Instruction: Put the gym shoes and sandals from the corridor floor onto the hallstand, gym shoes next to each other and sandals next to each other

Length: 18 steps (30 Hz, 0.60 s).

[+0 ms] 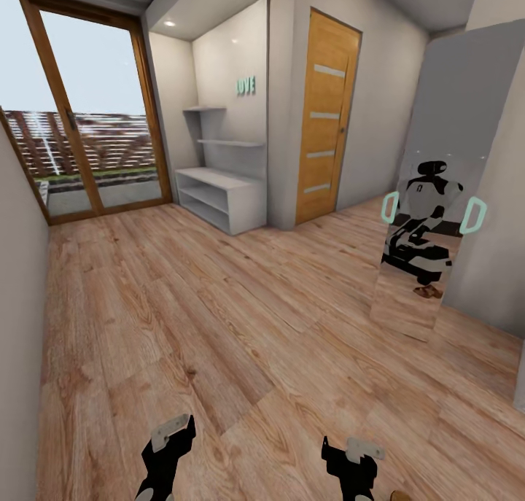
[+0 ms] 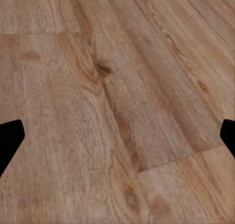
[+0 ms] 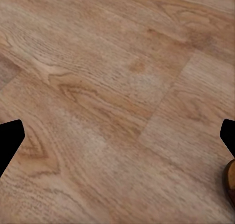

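Bare corridor floor, hallstand by far wall, sandal at edge.

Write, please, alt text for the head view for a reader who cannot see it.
A corridor of brown wood-plank floor runs to a pale-grey hallstand with empty open shelves at the far wall, between a glass door and a wooden door. The left gripper and right gripper hang open at the bottom; a mirror reflects the robot.
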Tool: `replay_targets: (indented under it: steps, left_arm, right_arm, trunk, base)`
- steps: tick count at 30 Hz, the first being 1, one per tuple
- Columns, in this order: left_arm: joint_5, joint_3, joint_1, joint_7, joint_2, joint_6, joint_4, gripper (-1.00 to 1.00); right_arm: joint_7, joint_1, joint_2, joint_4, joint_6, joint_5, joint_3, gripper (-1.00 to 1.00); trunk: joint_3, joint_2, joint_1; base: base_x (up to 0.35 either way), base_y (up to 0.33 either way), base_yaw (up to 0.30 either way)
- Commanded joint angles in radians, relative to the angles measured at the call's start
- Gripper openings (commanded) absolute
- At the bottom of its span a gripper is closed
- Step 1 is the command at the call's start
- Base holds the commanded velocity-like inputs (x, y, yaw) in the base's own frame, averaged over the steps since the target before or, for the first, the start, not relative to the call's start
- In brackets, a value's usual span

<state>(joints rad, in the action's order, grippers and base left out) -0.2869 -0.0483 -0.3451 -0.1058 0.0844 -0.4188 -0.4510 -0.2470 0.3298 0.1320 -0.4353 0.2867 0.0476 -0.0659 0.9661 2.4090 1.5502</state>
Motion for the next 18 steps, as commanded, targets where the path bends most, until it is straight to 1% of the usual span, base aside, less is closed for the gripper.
replay_targets:
  steps: [1, 8, 18]
  left_arm:
    - [0.0, 0.0, 0.0, 0.0, 0.0, 0.0, 0.0, 1.0]
    - [0.0, 0.001, 0.0, 0.001, 0.001, 0.0, 0.0, 1.0]
    - [0.0, 0.001, 0.0, 0.0, 0.001, 0.001, 0.0, 1.0]
  right_arm:
    - [0.0, 0.0, 0.0, 0.0, 0.0, 0.0, 0.0, 1.0]
    - [0.0, 0.0, 0.0, 0.0, 0.0, 0.0, 0.0, 1.0]
    - [0.0, 0.0, 0.0, 0.0, 0.0, 0.0, 0.0, 1.0]
  trunk:
    - [0.0, 0.0, 0.0]
    - [0.0, 0.0, 0.0]
    - [0.031, 0.07, 0.038]
  base:
    - [0.0, 0.0, 0.0]
    - [0.0, 0.0, 0.0]
    - [0.0, 0.0, 0.0]
